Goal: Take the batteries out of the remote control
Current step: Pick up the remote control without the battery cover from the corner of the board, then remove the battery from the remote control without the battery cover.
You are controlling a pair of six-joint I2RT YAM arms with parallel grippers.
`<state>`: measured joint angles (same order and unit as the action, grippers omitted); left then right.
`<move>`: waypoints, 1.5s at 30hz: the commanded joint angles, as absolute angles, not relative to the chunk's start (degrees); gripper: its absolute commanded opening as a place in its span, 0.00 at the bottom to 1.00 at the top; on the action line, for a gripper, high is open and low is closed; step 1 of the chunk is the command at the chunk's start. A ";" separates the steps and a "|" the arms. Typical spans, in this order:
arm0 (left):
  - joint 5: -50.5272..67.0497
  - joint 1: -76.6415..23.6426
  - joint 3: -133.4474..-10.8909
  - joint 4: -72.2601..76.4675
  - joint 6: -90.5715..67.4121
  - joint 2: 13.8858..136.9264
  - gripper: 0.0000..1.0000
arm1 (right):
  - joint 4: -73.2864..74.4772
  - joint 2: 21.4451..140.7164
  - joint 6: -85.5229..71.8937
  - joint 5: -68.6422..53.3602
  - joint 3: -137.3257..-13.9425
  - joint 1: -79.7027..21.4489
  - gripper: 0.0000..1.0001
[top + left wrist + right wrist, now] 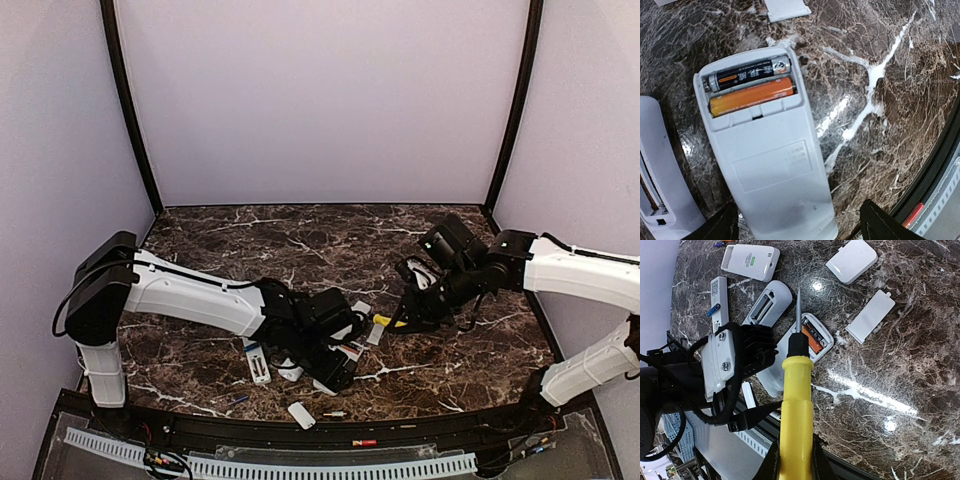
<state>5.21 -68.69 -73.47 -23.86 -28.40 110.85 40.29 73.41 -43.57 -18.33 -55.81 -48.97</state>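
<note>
left gripper [800,222] hangs wide open astride the remote [775,165], holding nothing; right gripper [795,465] clamps the screwdriver [796,405]. batteries [752,97] lie uncovered; i judge levering them out next.

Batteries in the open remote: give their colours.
One black battery, one orange battery; left wrist view shows them best.

Lilac walls [320,100] enclose a dark marble table [300,235].

Overhead rear view of table [330,240], left wrist close over open remote [775,165], right wrist shares it
</note>
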 commanded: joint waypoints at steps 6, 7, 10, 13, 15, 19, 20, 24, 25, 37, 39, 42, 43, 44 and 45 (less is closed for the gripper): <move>-2.53 -70.46 -78.50 -32.16 -26.71 114.45 0.83 | 39.13 71.80 -43.66 -17.32 -54.57 -49.11 0.00; -3.11 -70.70 -78.63 -32.47 -26.71 114.72 0.82 | 39.11 71.81 -43.67 -17.23 -54.47 -49.14 0.00; -4.90 -71.02 -79.14 -33.59 -26.78 115.36 0.78 | 39.20 71.81 -43.79 -16.93 -54.39 -49.11 0.00; -5.29 -71.18 -79.11 -33.76 -26.81 115.68 0.64 | 39.45 71.52 -43.87 -16.52 -54.40 -49.13 0.00; -5.62 -71.19 -79.03 -33.62 -26.70 115.74 0.58 | 39.75 71.23 -44.00 -16.16 -54.46 -49.07 0.00; -5.65 -71.19 -78.95 -33.35 -26.55 115.69 0.46 | 40.85 70.13 -44.28 -15.26 -54.55 -49.04 0.00; -5.77 -71.19 -78.94 -33.37 -26.55 115.52 0.42 | 41.20 69.79 -44.28 -15.02 -54.51 -49.04 0.00; -7.81 -71.08 -79.03 -32.78 -25.28 113.13 0.35 | 43.62 68.46 -43.51 -13.21 -55.20 -49.04 0.00; -8.83 -70.96 -79.37 -32.61 -23.90 112.33 0.34 | 44.39 68.00 -43.22 -12.65 -55.43 -49.04 0.00; -4.07 -62.39 -73.28 -29.19 5.16 96.79 0.32 | 49.91 62.20 -35.84 -13.79 -59.54 -50.18 0.00; -3.19 -61.58 -70.15 -26.81 9.25 94.27 0.31 | 50.92 62.13 -34.78 -13.68 -61.09 -51.37 0.00; -2.88 -61.36 -65.86 -23.97 12.85 90.83 0.31 | 51.74 63.60 -33.52 -14.39 -63.46 -53.49 0.00; -3.33 -61.35 -65.32 -23.68 13.33 90.16 0.30 | 52.21 64.73 -33.25 -14.22 -64.20 -54.38 0.00; -3.91 -61.35 -64.34 -23.12 14.30 89.95 0.30 | 52.85 66.14 -32.90 -13.86 -64.99 -55.32 0.00; -4.06 -61.35 -63.94 -22.94 14.75 89.68 0.30 | 53.44 67.77 -32.48 -13.38 -65.90 -56.36 0.00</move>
<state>-4.73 -61.04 -67.05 -25.67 7.35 91.77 51.16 63.70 -35.38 -13.76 -62.24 -53.12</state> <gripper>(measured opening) 0.551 0.141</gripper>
